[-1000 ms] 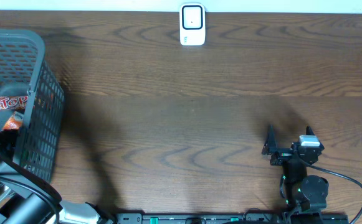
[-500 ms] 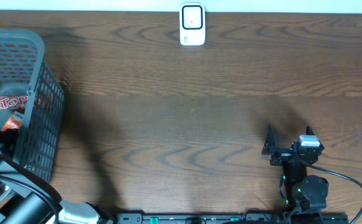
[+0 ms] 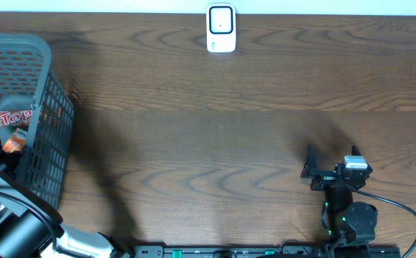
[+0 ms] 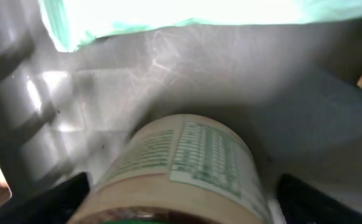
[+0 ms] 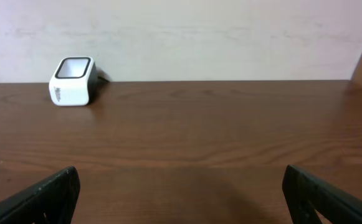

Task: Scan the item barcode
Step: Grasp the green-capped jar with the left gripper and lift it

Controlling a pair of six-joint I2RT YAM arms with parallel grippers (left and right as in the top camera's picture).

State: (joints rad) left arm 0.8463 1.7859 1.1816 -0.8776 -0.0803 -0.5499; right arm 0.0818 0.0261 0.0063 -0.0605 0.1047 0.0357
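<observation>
The desk (image 3: 215,129) is dark brown wood with wavy lines. A small white scanner (image 3: 221,29) stands at its far edge, near the middle. A grey basket (image 3: 46,129) sits on its left end, well apart from the scanner.

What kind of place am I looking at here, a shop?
Probably a mock shop checkout: a white barcode scanner stands on the wooden table, and a grey basket holds packaged goods.
</observation>
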